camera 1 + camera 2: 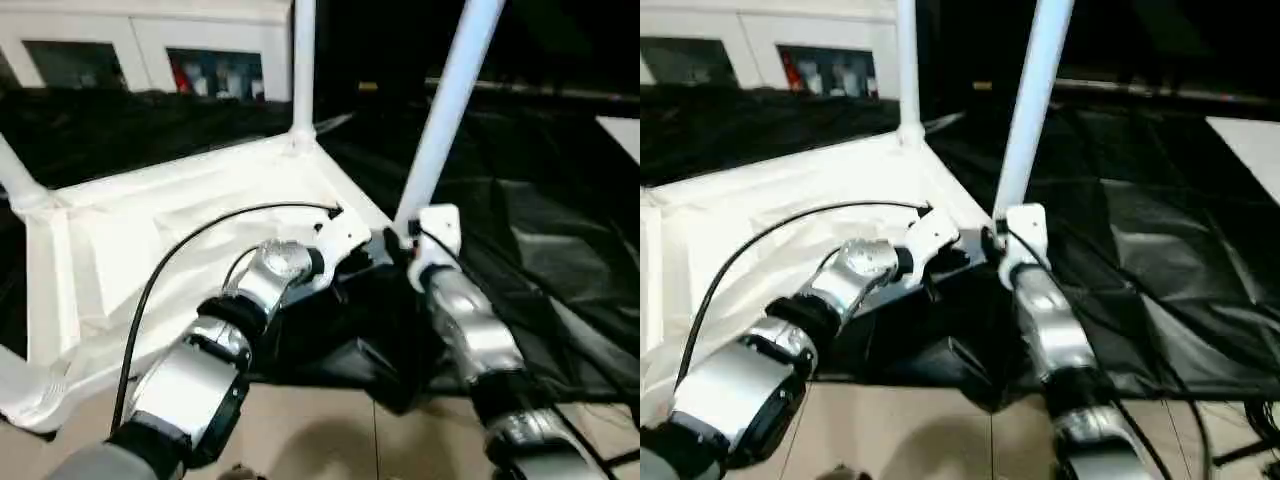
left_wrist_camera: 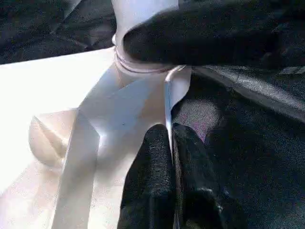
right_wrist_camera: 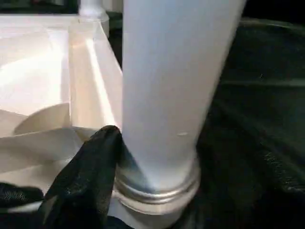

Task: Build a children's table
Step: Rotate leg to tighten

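Note:
The children's table lies upside down on a black sheet, its white ribbed underside (image 1: 150, 230) facing up. Four white legs stand in its corner sockets: one at the near right corner (image 1: 450, 110), one at the far corner (image 1: 303, 60), one at the left (image 1: 15, 170), one at the near left corner. My left gripper (image 2: 171, 143) is shut on the thin white rim (image 2: 167, 100) of the top, just beside the near right leg's socket. My right gripper (image 1: 405, 240) sits at the base of that leg (image 3: 176, 86), right above its ringed collar (image 3: 157, 191).
The black sheet (image 1: 520, 230) spreads wrinkled to the right and behind. A white cabinet with glass doors (image 1: 150, 50) stands at the back left. Beige floor (image 1: 330, 430) lies under my forearms. A black cable (image 1: 200, 240) arcs over the table top to my left wrist.

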{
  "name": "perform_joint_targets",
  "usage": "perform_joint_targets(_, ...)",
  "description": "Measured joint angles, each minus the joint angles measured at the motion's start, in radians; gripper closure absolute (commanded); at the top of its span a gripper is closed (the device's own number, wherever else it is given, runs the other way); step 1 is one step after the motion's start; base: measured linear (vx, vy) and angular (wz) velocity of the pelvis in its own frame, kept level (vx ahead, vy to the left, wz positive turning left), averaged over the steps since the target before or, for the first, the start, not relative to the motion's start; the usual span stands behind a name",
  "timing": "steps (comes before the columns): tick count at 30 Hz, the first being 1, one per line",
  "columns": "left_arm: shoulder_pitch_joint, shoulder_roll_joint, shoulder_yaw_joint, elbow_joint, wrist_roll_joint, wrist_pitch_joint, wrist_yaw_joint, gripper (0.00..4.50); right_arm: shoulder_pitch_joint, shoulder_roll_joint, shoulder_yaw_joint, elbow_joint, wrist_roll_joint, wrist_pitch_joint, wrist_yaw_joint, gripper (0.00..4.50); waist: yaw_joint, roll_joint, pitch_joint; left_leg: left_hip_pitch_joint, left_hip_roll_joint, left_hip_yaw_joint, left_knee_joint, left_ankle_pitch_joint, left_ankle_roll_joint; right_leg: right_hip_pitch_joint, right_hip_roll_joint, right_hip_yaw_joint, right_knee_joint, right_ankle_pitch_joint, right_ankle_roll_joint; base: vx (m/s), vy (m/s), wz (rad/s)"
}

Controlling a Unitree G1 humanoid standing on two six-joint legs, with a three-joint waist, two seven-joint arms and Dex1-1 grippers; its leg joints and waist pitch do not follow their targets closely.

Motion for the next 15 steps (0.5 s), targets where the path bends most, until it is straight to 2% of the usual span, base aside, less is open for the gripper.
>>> perform_joint_targets(1,0.0,-0.002,0.0,0.002,0.0,-0.008,0.0,4.5,0.023,-0.011,0.0,-0.041,0.0,0.01,0.015,1.25,0.002,0.0,0.0,-0.001,0.0,0.0,0.0,0.0,0.0,0.0,0.0,0.0,0.0,0.0,0.0,0.0,0.0,0.0)
perform_joint_targets(2,0.0,-0.002,0.001,0.004,-0.001,-0.011,-0.001,4.03,0.04,-0.02,0.0,-0.069,0.001,0.016,0.028,1.23,0.004,0.0,0.0,-0.001,0.0,0.0,0.0,0.0,0.0,-0.001,0.0,0.0,0.0,0.0,0.0,0.0,0.0,0.0)
perform_joint_targets(3,0.0,-0.002,0.004,0.004,-0.003,-0.013,-0.002,3.92,0.068,-0.032,-0.001,-0.114,0.008,0.029,0.044,1.23,0.005,0.0,0.0,-0.001,0.0,0.0,0.0,0.0,0.0,-0.001,0.0,0.0,0.0,0.0,0.0,0.0,0.0,0.0)
perform_joint_targets(6,0.001,0.005,0.047,-0.012,-0.045,-0.052,-0.012,3.73,0.161,-0.07,-0.002,-0.248,0.036,0.075,0.086,1.23,0.011,-0.005,0.003,-0.001,0.0,0.0,0.0,0.0,0.0,-0.001,0.0,0.0,0.0,0.0,0.001,0.0,0.0,0.0)
perform_joint_targets(9,-0.007,0.021,0.081,-0.042,-0.074,-0.052,-0.028,3.49,0.228,-0.076,0.005,-0.352,0.06,0.125,0.118,1.23,0.004,-0.006,0.004,-0.001,0.0,0.0,0.001,0.0,0.0,-0.001,0.0,0.001,0.0,0.0,0.001,0.0,0.0,0.0)
perform_joint_targets(11,-0.008,0.03,0.09,-0.07,-0.089,-0.041,-0.047,3.5,0.241,-0.076,0.014,-0.39,0.081,0.146,0.135,1.23,0.0,-0.008,0.005,-0.001,0.0,0.0,0.001,0.0,0.0,-0.001,0.0,0.001,0.0,0.0,0.001,0.0,0.0,0.0)
perform_joint_targets(15,0.012,0.073,0.101,-0.191,-0.135,0.041,-0.148,3.06,0.241,-0.066,0.033,-0.425,0.117,0.173,0.183,1.23,-0.003,-0.012,0.007,-0.001,0.0,0.0,0.0,0.0,0.0,-0.001,0.0,0.0,0.001,0.0,0.001,0.0,0.0,0.0)
